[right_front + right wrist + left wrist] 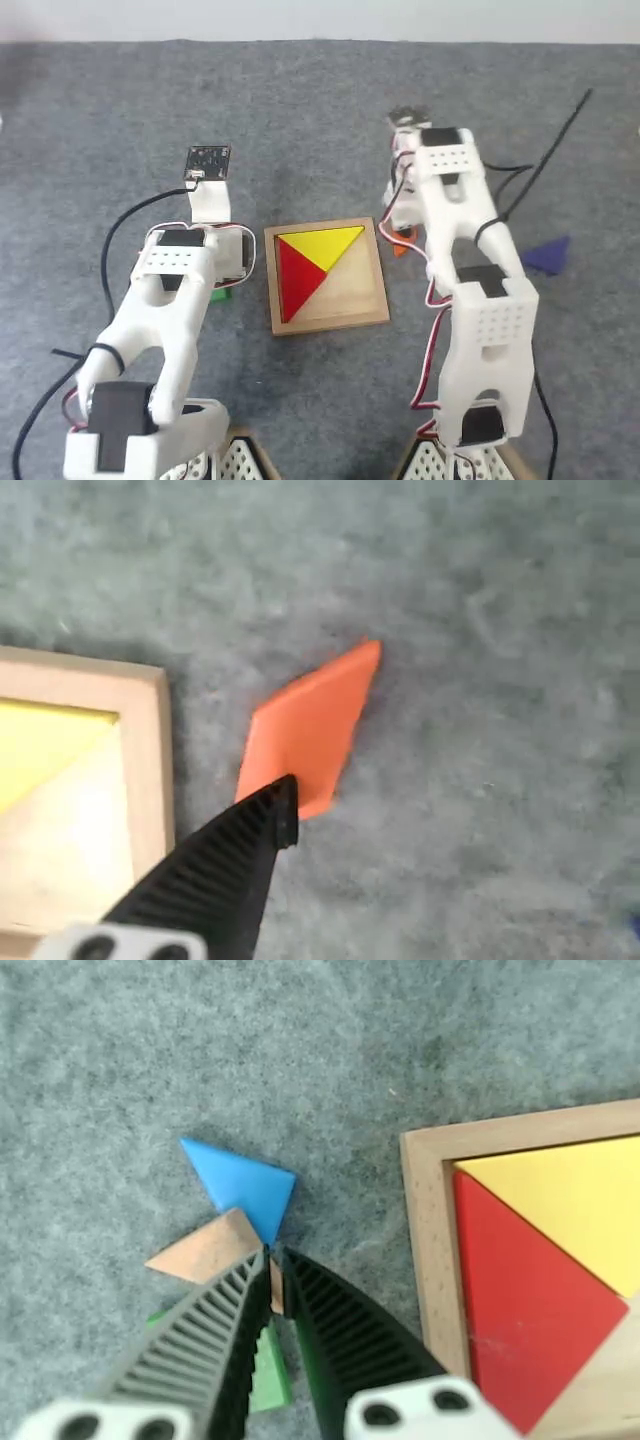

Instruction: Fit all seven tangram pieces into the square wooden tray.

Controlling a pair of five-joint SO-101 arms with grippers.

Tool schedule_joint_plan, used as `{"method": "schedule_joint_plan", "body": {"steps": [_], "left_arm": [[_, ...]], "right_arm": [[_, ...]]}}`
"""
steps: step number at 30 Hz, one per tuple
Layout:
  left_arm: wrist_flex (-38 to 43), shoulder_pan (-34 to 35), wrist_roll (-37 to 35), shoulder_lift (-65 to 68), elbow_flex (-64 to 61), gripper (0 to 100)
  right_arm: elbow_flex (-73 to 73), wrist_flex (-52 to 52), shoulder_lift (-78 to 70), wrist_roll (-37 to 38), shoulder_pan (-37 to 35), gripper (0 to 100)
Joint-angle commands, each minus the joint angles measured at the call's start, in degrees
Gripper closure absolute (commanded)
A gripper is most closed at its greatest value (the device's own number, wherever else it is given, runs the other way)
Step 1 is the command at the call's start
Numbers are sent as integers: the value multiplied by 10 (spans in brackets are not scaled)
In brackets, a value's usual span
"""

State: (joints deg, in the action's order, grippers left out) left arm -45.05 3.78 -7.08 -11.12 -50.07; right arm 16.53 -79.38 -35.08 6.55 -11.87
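Two pieces in: the yellow triangle (325, 245) and the red triangle (297, 280) sit in the square wooden tray (325, 322), five to go. The right tool (283, 805) is at the near end of the orange parallelogram (305, 735), just outside the tray's wall; it is wide open. The piece's long axis slants ahead, away from the tray. The left tool (272, 1255) is pinched closed where the blue triangle (245, 1185) meets the tan triangle (205, 1250). The right arm looks better placed.
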Motion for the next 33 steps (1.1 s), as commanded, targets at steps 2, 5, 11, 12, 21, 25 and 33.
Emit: {"method": "schedule_joint_plan", "body": {"steps": [2, 5, 11, 12, 21, 25, 33], "left_arm": [[-2, 0, 8, -3, 4, 977], [-2, 0, 8, -3, 4, 977], [-1, 0, 8, -3, 4, 977], [-1, 0, 8, -3, 4, 977], [-1, 0, 8, -3, 3, 977], [-1, 0, 8, -3, 4, 977], [-1, 0, 8, -3, 4, 977]], "right_arm": [[-33, 36, 44, 0, 8, 440], [-44, 44, 44, 0, 35, 440], [-45, 44, 44, 13, 71, 440], [-45, 44, 44, 15, 69, 440], [-31, 36, 62, 9, 1, 440], [-1, -4, 110, 6, 0, 440], [4, -19, 113, 1, -74, 440]]}}
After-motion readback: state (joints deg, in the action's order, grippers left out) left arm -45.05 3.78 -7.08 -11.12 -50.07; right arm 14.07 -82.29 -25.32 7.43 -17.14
